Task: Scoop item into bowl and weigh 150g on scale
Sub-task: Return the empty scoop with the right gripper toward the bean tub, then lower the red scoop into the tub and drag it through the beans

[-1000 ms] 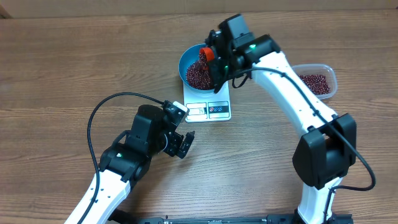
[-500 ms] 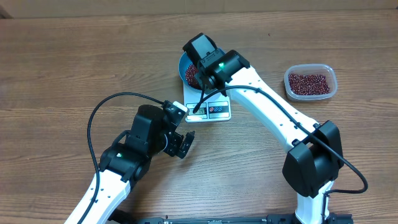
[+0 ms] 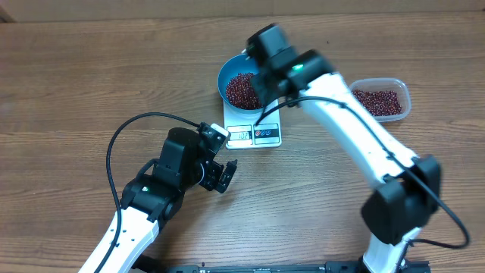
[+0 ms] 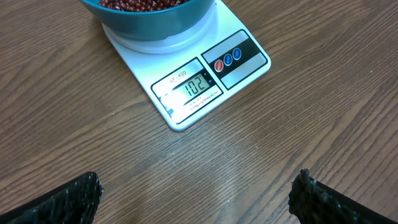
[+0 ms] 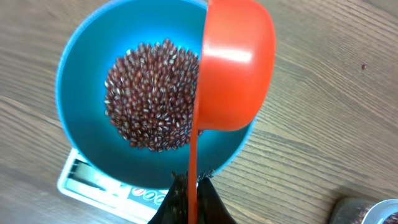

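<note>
Brown wood-grain table (image 3: 76,76). One blue bowl (image 3: 222,80) sits on one white scale (image 3: 254,135), mid-table; beans (image 3: 241,91) heaped inside; display (image 4: 194,83) reads 102. One clear tub (image 3: 405,95) well right, more beans in it. Right gripper (image 5: 191,200) clamped on handle of one orange scoop (image 5: 236,68), tipped sideways over bowl. Left gripper (image 4: 198,199) spread wide, empty, near scale.

The bowl (image 3: 224,79) of beans (image 3: 241,90) sits on the scale (image 3: 262,136). The right arm (image 3: 341,117) reaches over it. A tub (image 3: 383,99) sits far right.
</note>
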Motion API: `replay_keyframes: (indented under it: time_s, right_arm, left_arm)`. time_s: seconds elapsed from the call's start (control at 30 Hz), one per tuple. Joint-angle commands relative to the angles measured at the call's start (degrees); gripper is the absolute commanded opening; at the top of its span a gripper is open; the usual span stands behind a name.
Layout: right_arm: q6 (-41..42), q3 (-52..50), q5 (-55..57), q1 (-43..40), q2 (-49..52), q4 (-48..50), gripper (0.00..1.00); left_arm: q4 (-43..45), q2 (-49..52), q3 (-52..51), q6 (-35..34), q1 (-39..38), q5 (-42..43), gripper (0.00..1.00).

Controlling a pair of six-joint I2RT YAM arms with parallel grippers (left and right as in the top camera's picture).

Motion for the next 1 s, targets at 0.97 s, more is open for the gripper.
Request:
replay_keyframes:
  time_s: [0.97]
  right_arm:
    - [-6.43, -11.13, -19.34, -41.72, -9.81, -12.28, 0.04]
  left_arm:
    - [0.09, 0.31, -0.20, -0.52, 0.20, -0.35, 1.00]
